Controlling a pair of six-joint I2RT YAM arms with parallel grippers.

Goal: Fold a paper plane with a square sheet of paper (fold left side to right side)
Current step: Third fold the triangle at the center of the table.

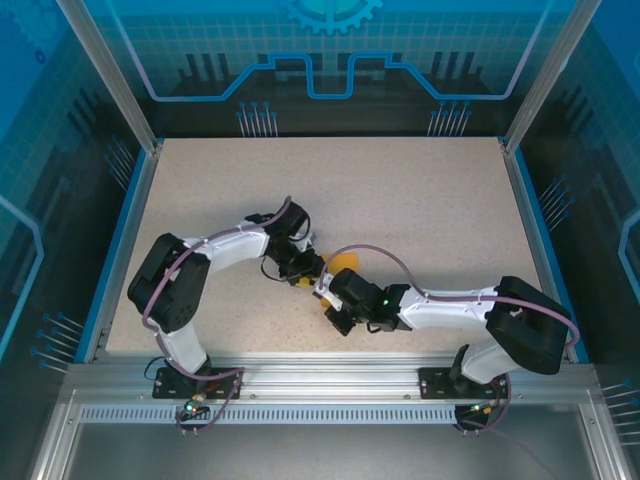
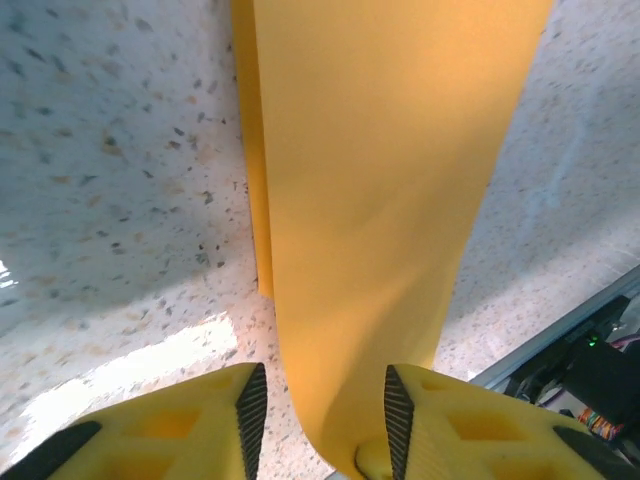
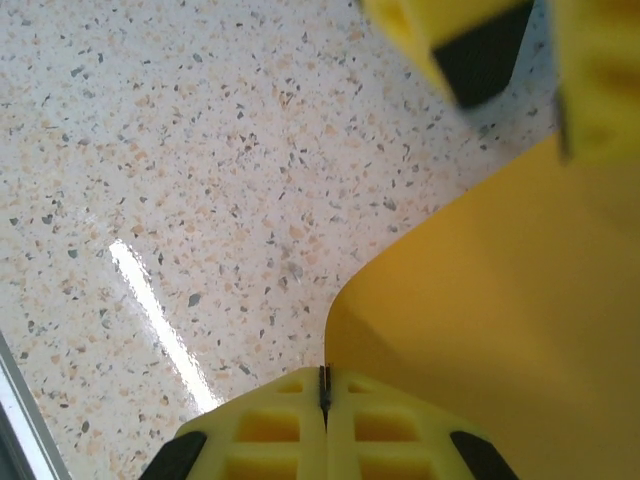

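The orange paper (image 2: pixel 380 180) sat about midway across the counter (image 1: pixel 400 190), closer to the counter's near edge than to its far one. Both arms bent inward over that spot on the counter. The paper was no flat square. From the left wrist it showed as a long folded strip with a narrower layer peeking out along one side. Its far end lay on the counter and the rest rose off the counter toward the camera.

The left claw (image 2: pixel 322 400) stood partly open around the strip's lifted end. One ribbed pad (image 2: pixel 398 420) touched the paper, which curled around it. The other pad stood off, with a sliver of speckled counter visible between it and the paper's edge.

The right claw (image 3: pixel 323 388) was shut tight just above the counter, its two yellow fingers (image 3: pixel 270 425) pressed together along a thin seam. The paper's curved edge ran straight into that seam at the fingertips, so the right claw appeared to pinch the paper, which bowed up clear of the counter there. From above, a small orange patch showed between the two claws, the arms covering the rest.
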